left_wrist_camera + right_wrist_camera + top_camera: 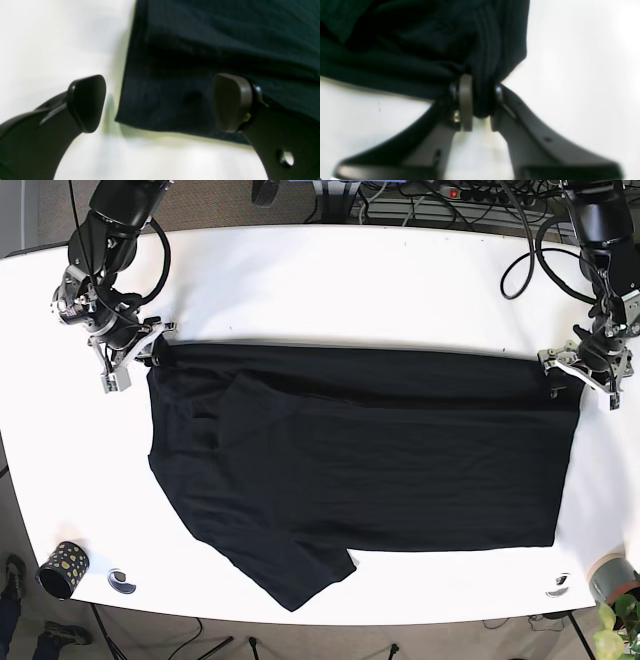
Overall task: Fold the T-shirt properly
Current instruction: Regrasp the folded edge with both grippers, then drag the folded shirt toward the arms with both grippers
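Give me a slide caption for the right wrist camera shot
Right gripper pinching a bunched corner of the black T-shirt above the white table.

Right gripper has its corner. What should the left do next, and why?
Probably close the left gripper: its jaws are open, straddling the T-shirt corner, while the right gripper is clamped on bunched fabric. Both corners need holding before folding.
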You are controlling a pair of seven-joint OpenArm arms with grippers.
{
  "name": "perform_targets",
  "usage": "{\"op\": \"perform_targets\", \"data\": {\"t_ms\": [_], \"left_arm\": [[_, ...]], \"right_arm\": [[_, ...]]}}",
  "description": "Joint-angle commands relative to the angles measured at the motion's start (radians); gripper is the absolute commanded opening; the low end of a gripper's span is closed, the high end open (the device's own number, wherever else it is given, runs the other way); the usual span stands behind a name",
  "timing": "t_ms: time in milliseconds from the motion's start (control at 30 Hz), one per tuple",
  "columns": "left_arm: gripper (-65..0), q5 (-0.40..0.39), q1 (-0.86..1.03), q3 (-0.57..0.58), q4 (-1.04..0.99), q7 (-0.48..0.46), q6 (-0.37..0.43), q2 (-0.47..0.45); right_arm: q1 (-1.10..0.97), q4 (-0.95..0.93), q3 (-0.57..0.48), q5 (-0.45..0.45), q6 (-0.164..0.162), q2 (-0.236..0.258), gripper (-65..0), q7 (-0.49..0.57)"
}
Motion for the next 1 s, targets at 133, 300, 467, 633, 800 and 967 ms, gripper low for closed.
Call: {"op": "perform_targets", "data": {"t_ms": [133, 300, 467, 633, 800, 967], "left_arm": [[-11.9, -0.001, -0.039, -0.005, -0.067, -0.022, 0.002, -0.023], [-46.9, 0.078, -0.082, -0.005, -0.153, -0.022, 0.001, -0.018], [-65.0, 0.131, -0.087, -0.005, -0.156, -0.021, 0.001, -0.015], [-65.0, 0.131, -0.061, -0.005, -0.137, -0.018, 0.001, -0.015], [-65.0, 0.131, 0.033, -0.007, -0.001, -0.015, 0.001, -0.015], [-65.0, 0.129, 0.137, -0.007, 0.131, 0.033, 0.001, -0.013]], "right_arm": [[0.005, 0.009, 0.0, 0.0, 0.002, 0.009, -63.4, -0.018], [0.005, 0.011, 0.003, 0.0, 0.002, 0.014, -63.4, -0.018], [0.002, 0.035, 0.006, 0.0, 0.002, 0.015, -63.6, -0.018], [-0.024, 0.121, 0.006, 0.0, 0.002, 0.009, -63.6, -0.023], [-0.066, 0.178, 0.008, -0.001, 0.002, 0.009, -63.6, -0.023], [-0.135, 0.226, 0.011, 0.002, 0.002, 0.009, -63.6, -0.023]]}}
